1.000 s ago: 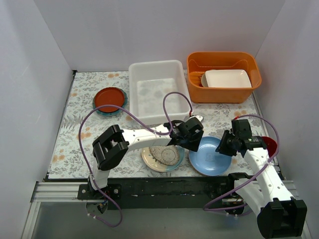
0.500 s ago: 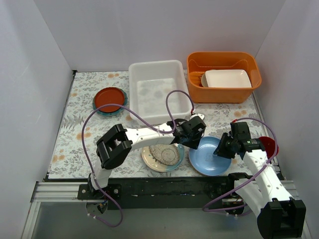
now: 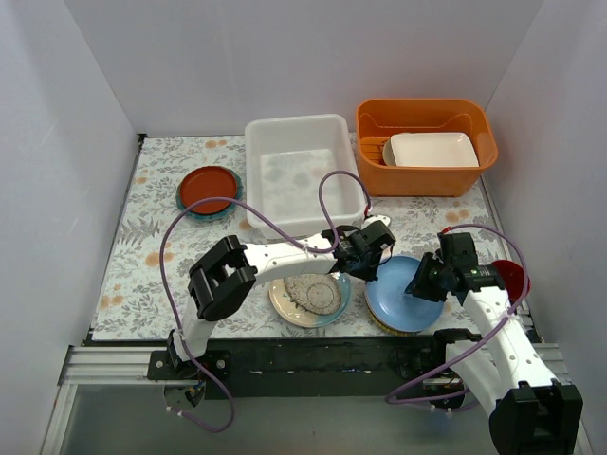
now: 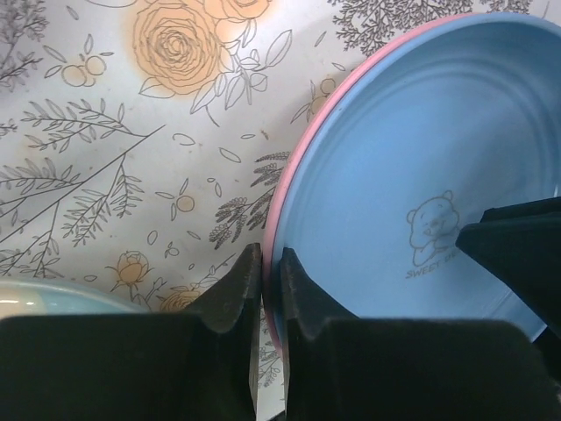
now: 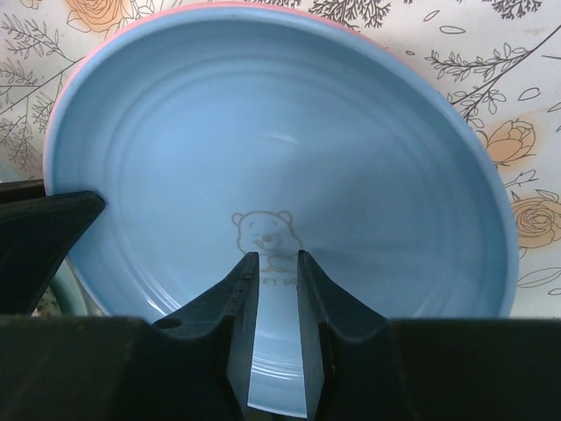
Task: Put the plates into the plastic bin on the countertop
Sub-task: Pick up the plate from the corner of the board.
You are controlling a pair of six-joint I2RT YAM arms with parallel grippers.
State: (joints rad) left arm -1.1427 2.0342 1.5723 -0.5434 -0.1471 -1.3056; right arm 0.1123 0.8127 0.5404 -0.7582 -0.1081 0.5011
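Blue plate (image 3: 406,301) — rim newly pinched, tilted

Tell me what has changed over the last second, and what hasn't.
The left claw moved toward the far-left rim of the light blue plate and closed on it. That plate now sits tilted, with a yellowish edge showing beneath its near side. The right claw stayed partly open over the plate. The speckled plate, the red-brown plate, the plastic bin and the orange tub stayed put.
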